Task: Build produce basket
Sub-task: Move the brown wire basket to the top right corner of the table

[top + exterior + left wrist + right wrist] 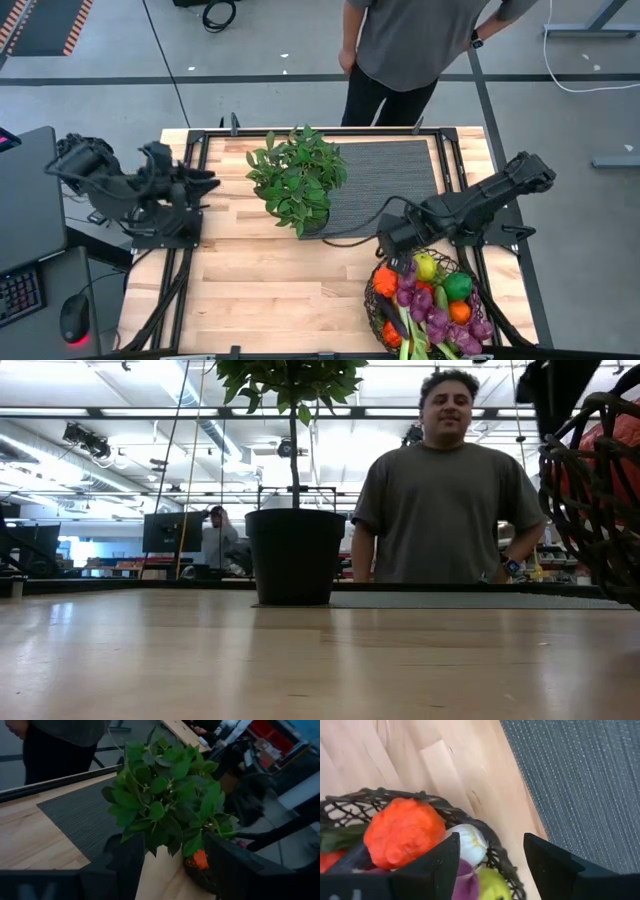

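Observation:
The dark wire basket point(372, 296) stands on the table's near right part, full of produce: orange tomatoes point(385, 280), purple onions point(430, 315), a lime point(457, 287), a lemon point(426, 266). My right gripper point(385, 240) hovers open above the basket's far rim point(492, 837), empty. My left gripper point(205, 185) moves open over the table's far left, pointing at the potted plant point(297, 180).
A black ribbed mat point(385, 185) lies at the far centre with the potted plant on its left edge. A person point(420, 45) stands behind the far edge. Bare wood shows at the near left and centre.

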Action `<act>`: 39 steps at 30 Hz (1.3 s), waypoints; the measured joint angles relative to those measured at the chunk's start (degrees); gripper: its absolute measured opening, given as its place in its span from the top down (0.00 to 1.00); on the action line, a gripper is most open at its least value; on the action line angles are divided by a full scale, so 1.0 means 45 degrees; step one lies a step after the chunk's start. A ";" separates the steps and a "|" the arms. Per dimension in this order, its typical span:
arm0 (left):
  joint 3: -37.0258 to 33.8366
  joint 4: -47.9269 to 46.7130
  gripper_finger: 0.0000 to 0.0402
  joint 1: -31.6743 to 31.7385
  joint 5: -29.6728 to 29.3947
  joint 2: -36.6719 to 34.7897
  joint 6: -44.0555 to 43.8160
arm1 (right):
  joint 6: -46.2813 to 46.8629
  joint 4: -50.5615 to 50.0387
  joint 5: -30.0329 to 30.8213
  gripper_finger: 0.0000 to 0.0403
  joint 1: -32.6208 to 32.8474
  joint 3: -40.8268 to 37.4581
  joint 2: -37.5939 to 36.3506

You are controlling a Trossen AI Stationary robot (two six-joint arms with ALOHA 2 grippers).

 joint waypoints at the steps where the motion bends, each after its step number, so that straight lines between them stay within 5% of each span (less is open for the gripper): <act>1: 0.0001 0.0002 0.48 0.0000 0.0108 -0.0189 0.0158 | -0.0387 -0.0016 -0.0262 0.44 -0.0214 0.0000 0.0000; 10: 0.0010 -0.0005 0.48 -0.0005 0.0492 -0.0893 0.1805 | -0.4902 0.0199 -0.3148 0.41 -0.0923 -0.0633 0.0005; 27: 0.0010 0.0002 0.50 -0.0005 0.0492 -0.0884 0.2977 | -0.5749 0.1752 -0.3413 0.42 -0.1502 -0.2610 0.0117; 39: 0.0010 0.0148 0.51 -0.0005 0.0492 -0.0883 0.2924 | -0.5647 0.3733 -0.3869 0.66 -0.1799 -0.3933 0.0112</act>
